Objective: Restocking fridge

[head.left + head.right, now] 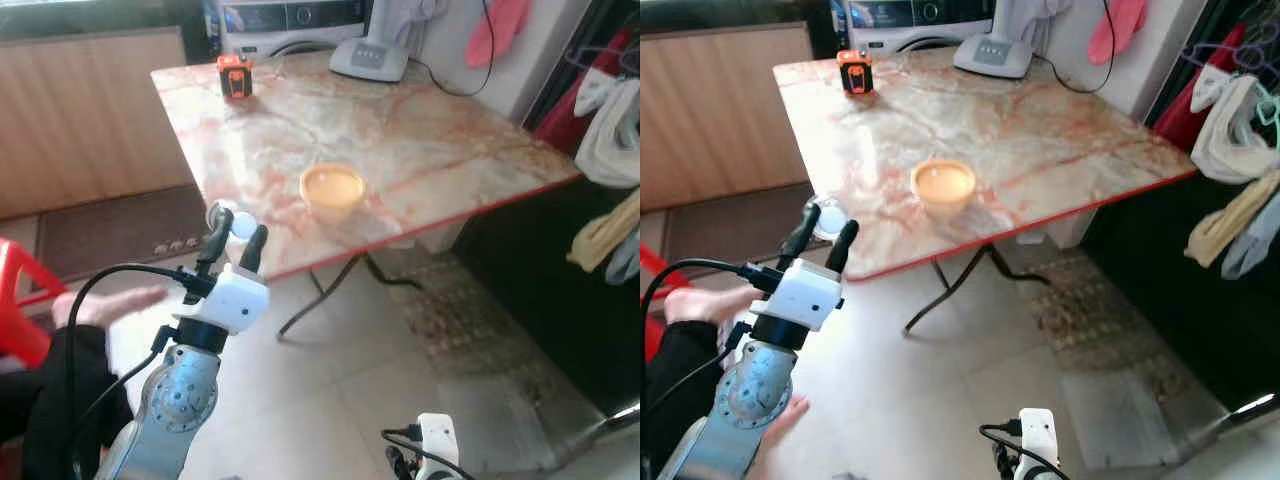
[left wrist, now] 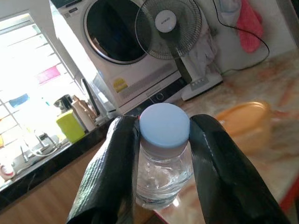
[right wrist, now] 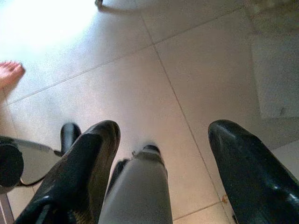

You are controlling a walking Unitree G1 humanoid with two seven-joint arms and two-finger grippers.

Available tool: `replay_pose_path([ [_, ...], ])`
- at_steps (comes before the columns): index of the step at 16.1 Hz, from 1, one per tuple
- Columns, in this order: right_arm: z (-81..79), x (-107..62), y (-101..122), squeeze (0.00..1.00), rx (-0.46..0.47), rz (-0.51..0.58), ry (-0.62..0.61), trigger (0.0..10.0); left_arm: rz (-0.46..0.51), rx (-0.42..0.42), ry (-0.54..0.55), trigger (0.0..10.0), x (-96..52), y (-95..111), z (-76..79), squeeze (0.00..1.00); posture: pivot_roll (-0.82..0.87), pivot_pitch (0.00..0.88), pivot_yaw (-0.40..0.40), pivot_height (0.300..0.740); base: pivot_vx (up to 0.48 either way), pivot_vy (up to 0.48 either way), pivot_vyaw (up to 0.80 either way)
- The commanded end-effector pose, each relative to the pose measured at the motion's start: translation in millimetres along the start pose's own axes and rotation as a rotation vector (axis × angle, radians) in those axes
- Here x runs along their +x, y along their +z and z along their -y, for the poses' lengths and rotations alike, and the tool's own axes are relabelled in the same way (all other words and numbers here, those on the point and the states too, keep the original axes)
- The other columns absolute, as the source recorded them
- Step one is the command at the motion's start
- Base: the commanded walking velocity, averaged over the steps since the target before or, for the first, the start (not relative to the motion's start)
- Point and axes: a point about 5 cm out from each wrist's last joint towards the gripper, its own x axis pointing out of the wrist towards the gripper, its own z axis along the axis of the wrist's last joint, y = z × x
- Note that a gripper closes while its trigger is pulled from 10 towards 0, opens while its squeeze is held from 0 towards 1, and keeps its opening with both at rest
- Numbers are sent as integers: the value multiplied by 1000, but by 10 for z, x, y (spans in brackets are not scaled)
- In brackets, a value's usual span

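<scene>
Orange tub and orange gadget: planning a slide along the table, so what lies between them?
Nothing: bare marble table lies between the tub and the gadget, in both eye views.

The table (image 1: 420, 130) has a glossy marbled top that catches the light. The bottle (image 2: 163, 175) is clear plastic with a matt pale-blue cap (image 2: 164, 125); the left gripper (image 2: 161, 168) fingers flanking it are shiny black. The orange container (image 1: 332, 188) looks like translucent plastic, and the floor (image 3: 140, 84) is smooth tile

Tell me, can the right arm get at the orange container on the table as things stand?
Probably not: the right gripper hangs low over the floor, while the orange container sits mid-table, well away.
</scene>
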Motion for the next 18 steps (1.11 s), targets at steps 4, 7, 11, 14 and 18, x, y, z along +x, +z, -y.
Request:
replay_pose_path([
  [4, 48, -18, -48, 0, 10, -13, -15, 10000, 36, -4, -23, 10000, 15, 69, 43, 0, 66, 83, -77, 740, -278, 0, 0],
  [7, 53, -18, -46, 0, 8, -14, -15, 10000, -3, -63, -105, 10000, -8, 24, 146, 0, 68, 88, -79, 740, -90, 0, 0],
  [11, 52, -17, -40, 0, 8, -12, -15, 10000, -185, -204, -220, 10000, -101, -219, 294, 0, 67, 88, -77, 740, 0, 0, 0],
  [14, 47, -14, -35, 0, 10, -12, -15, 10000, -392, -234, -43, 10000, -214, -599, 97, 0, 65, 88, -75, 740, 0, 0, 0],
  [18, 49, -14, -33, 0, 7, -13, -15, 10000, -855, -182, 216, 10000, -824, -1408, -211, 0, 62, 94, -75, 740, 0, 0, 0],
])
